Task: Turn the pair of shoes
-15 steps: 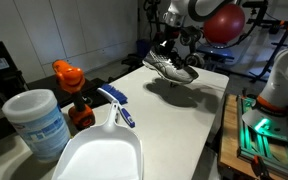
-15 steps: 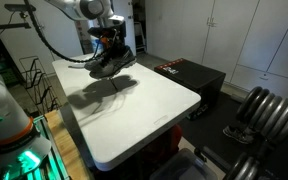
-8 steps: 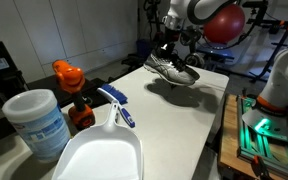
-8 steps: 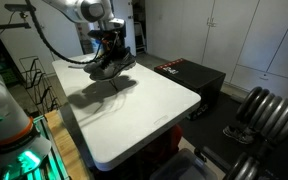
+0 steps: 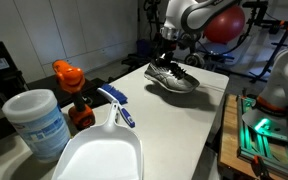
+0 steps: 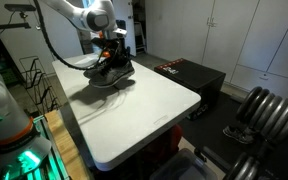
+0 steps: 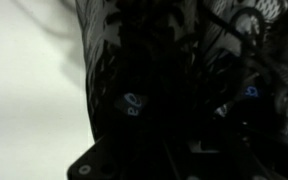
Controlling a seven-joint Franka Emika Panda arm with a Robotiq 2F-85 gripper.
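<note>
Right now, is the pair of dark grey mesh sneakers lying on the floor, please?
No, the pair of dark grey mesh sneakers is just above the white table top, held in the gripper.

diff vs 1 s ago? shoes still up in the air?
The pair of shoes came down from mid-air and levelled out, now just above the white table. The gripper lowered with it; it has not let go. The orange object, tub and dustpan are unchanged.

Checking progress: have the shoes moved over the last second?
Yes. The shoes have come down toward the white table and sit more level, their shadow now close beneath them.
</note>
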